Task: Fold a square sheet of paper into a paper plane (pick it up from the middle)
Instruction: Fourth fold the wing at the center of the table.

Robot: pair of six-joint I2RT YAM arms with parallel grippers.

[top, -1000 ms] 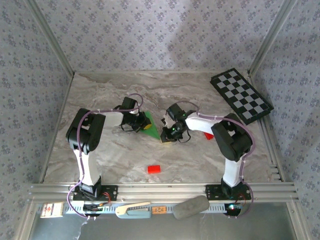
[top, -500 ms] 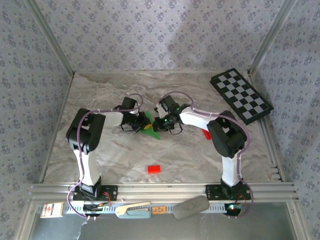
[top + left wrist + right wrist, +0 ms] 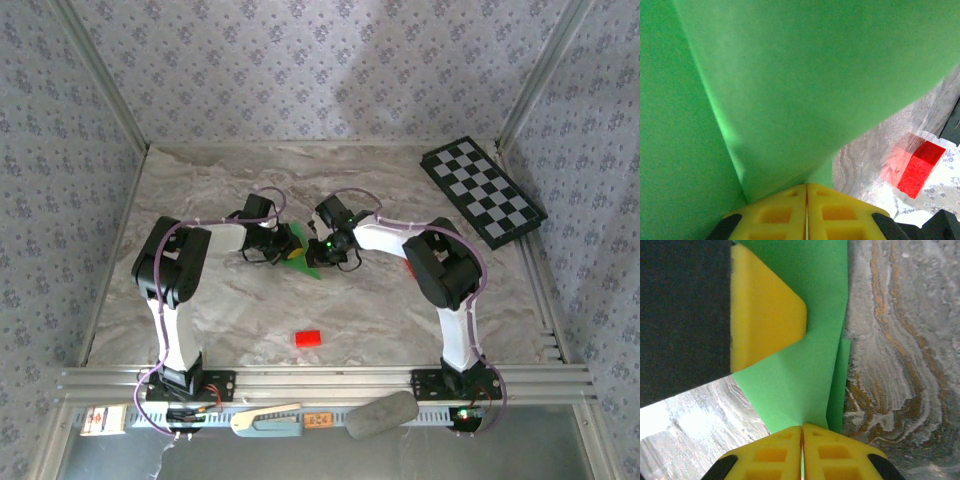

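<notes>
The square sheet of paper (image 3: 308, 264) is bright green and folded into a narrow pointed shape with creases, at the middle of the marble table. My left gripper (image 3: 285, 248) is shut on its left side. In the left wrist view its yellow fingertips (image 3: 806, 187) meet on the green paper (image 3: 790, 90). My right gripper (image 3: 322, 252) is shut on the other end. The right wrist view shows its yellow fingertips (image 3: 802, 429) pinching the folded paper (image 3: 800, 375), with a left finger (image 3: 765, 315) clamped on the paper's far part.
A small red block (image 3: 308, 338) lies on the table near the front. A red piece (image 3: 920, 170) sits beyond the paper in the left wrist view. A checkerboard (image 3: 483, 190) lies at the back right. Tools and a grey pouch (image 3: 382, 415) rest on the front rail.
My right gripper has swung left and back toward the left gripper, and its jaws have closed a little further on the paper. The right arm now covers the red wedge. The left arm has stayed put.
</notes>
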